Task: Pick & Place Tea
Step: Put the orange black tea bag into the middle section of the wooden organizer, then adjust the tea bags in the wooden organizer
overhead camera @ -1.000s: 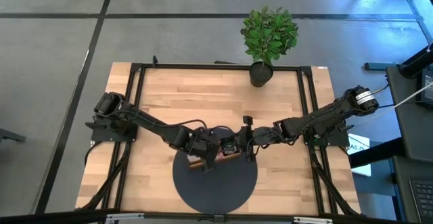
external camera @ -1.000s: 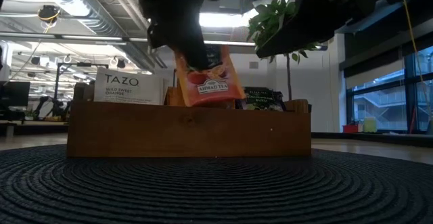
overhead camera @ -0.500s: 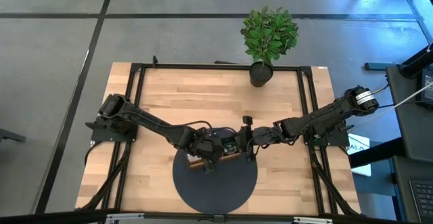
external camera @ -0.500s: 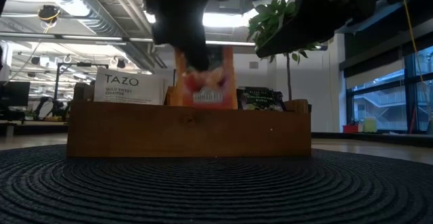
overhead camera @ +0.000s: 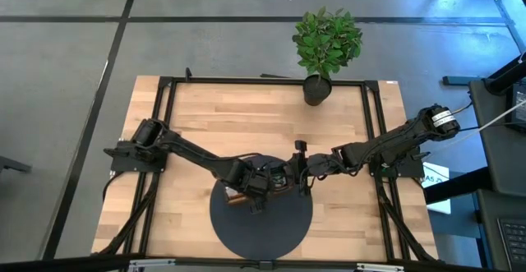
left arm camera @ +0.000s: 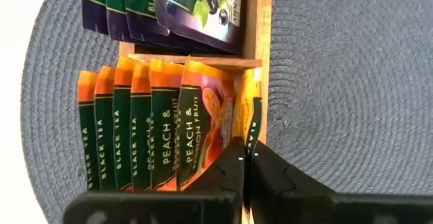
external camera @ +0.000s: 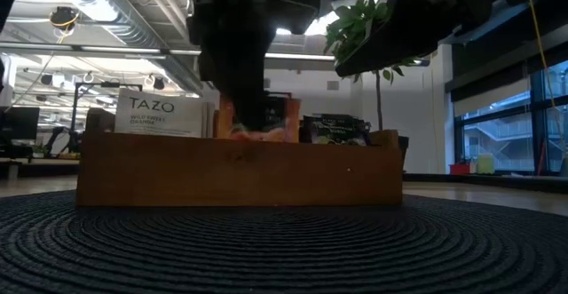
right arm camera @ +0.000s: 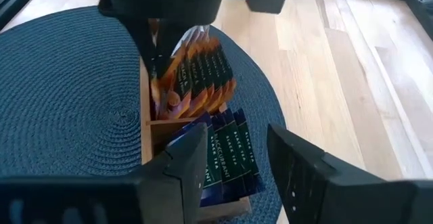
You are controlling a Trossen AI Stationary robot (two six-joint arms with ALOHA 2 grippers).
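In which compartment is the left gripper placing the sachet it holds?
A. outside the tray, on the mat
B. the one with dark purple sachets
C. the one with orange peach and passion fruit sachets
C: the left gripper, shut on an orange sachet, sits at the row of orange sachets in the tray.

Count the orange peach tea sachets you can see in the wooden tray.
7: six orange sachets stand in a row in one compartment of the tray, and a seventh is pinched edge-on in the left hand by the tray wall. More may be hidden.
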